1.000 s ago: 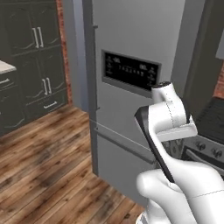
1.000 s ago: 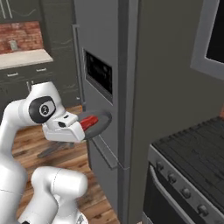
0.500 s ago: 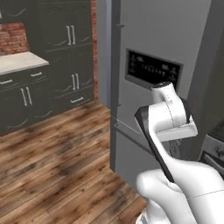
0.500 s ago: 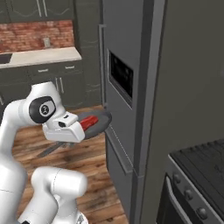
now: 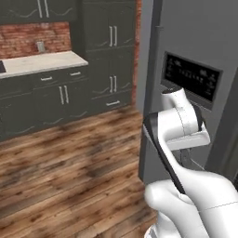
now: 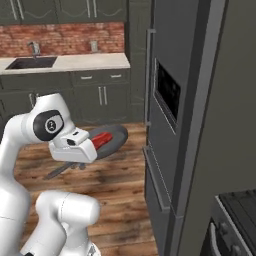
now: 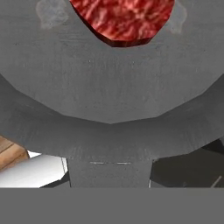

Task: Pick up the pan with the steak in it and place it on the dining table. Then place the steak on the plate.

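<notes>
The dark grey pan (image 6: 113,139) hangs level in the air in front of my arm, with the reddish-brown steak (image 6: 101,140) lying flat inside it. My gripper (image 6: 76,163) is shut on the pan's handle (image 6: 57,172), which sticks out toward the lower left under the white hand. In the hand view the pan (image 7: 109,87) is seen from close up, its handle (image 7: 109,173) running down to the bottom edge and the steak (image 7: 124,19) at the top. The dining table and the plate are out of view.
A tall grey fridge (image 6: 190,100) stands close on the right, also seen as the fridge (image 5: 195,69) right behind the arm. A stove corner (image 6: 240,205) sits lower right. A pale counter with a sink (image 6: 65,62) over dark cabinets lines the far brick wall. Wooden floor (image 5: 69,162) spreads to the left.
The whole picture has slid right as the base turns left: fridge and stove move off right, counter and sink come into view. Arm, pan and steak keep their pose.
</notes>
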You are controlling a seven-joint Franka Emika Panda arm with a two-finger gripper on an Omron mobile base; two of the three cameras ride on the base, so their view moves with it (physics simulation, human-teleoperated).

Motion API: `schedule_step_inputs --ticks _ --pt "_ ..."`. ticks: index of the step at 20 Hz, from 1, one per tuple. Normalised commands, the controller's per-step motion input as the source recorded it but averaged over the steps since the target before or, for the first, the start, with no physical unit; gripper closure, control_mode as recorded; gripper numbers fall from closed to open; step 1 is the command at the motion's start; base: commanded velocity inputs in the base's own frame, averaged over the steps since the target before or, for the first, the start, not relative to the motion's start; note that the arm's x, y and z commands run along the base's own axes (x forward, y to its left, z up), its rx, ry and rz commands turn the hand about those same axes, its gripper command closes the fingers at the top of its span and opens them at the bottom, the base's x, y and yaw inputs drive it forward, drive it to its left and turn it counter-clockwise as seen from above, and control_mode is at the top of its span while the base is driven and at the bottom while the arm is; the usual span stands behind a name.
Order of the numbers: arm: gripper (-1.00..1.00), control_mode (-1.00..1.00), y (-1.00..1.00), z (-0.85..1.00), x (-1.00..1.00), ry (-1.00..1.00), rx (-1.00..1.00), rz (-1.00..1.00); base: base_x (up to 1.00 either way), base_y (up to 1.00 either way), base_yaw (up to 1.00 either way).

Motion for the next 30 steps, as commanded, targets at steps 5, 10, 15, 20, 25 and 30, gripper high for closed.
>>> schedule_step_inputs --ticks 5,10,15,20,25,30 --pt "1.00 1.00 0.00 0.00 0.00 0.00 0.00 0.00 -0.05 0.00 0.49" --pt "1.00 1.00 0.00 0.00 0.00 0.00 0.00 0.00 -0.06 0.00 0.50" --pt "1.00 1.00 0.00 0.00 0.00 0.00 0.00 0.00 -0.05 0.00 0.50" --pt "1.00 1.00 0.00 0.00 0.00 0.00 0.00 0.00 -0.05 0.00 0.50" --pt "1.00 1.00 0.00 0.00 0.00 0.00 0.00 0.00 -0.05 0.00 0.50" --pt "1.00 1.00 0.00 0.00 0.00 0.00 0.00 0.00 -0.04 0.00 0.48"
